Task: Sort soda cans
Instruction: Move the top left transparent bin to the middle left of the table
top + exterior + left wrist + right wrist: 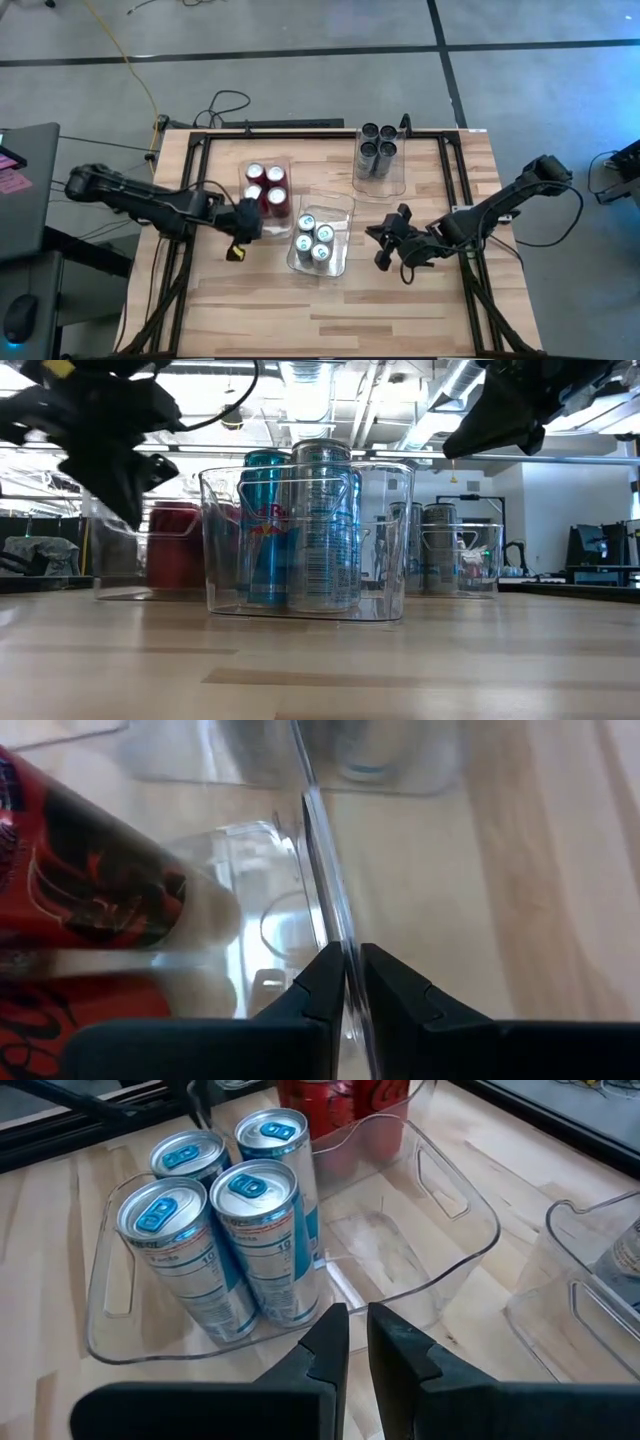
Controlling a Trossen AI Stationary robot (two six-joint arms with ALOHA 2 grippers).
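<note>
Your soda cans sit sorted by colour in three clear bins on the worktop. The four red cans stand in the bin nearest the left arm, the four silver-white cans with blue marks fill the near end of the middle bin, and the four dark grey cans stand in the far bin toward the back edge. In your right wrist view the blue-marked cans are upright and packed together, touching, with the rest of that bin's floor bare.

Your left tool hovers just beside the red cans' bin. Its wrist view shows the fingers pinched close on a thin clear wall, probably the bin's edge, though the picture is too close to be sure which bin. A red can looms right next to it.

Your right tool hangs above the worktop just beside the middle bin, between it and the worktop's right edge. Its fingers are drawn nearly together with only a slim gap, gripping nothing.
</note>
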